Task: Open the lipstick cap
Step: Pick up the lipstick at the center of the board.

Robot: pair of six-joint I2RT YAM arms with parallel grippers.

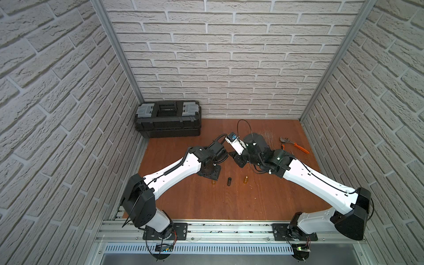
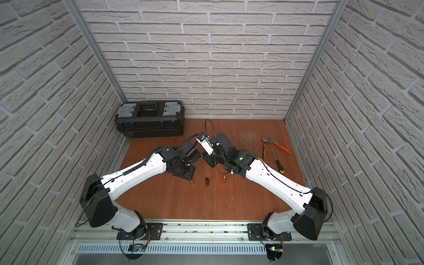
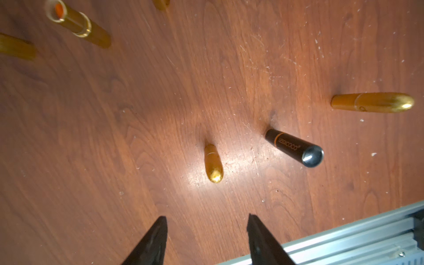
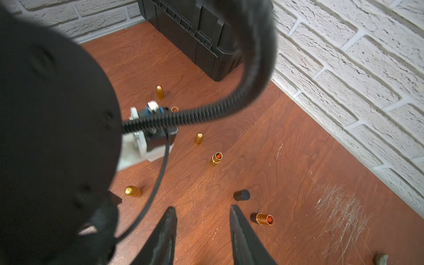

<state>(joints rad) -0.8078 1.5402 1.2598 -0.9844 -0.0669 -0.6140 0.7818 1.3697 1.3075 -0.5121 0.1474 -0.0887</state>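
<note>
Nearest the front rail, three capped lipsticks stand upright in a row on the tabletop (image 1: 229, 206). The black lipstick (image 1: 229, 181) is in the middle, with the left gold lipstick (image 3: 213, 164) and the right gold lipstick (image 1: 245, 180) on either side, each apart from its neighbour.

Each looks small, light and hard-shelled, with a glossy surface likely to slip. On such narrow feet they would probably tip at a sideways nudge. The gold caps taper to a bullet tip, so a hold lower down on the straight wall seems safer. One gripper should take the base and the other the cap, then pull along the axis.

Orange lettering on the black tube reads roughly "LESXCOCO". An orange ring low on it appears to mark the join.

Just behind the row, the left gripper (image 3: 206, 216) hangs with its jaws moderately apart and nothing between them. The right gripper (image 4: 202, 207) is likewise parted and empty.

Beyond them lie a loose black cap (image 4: 241, 195) and an uncapped lipstick (image 4: 262, 219). Farthest back is a black toolbox (image 1: 168, 119).
</note>
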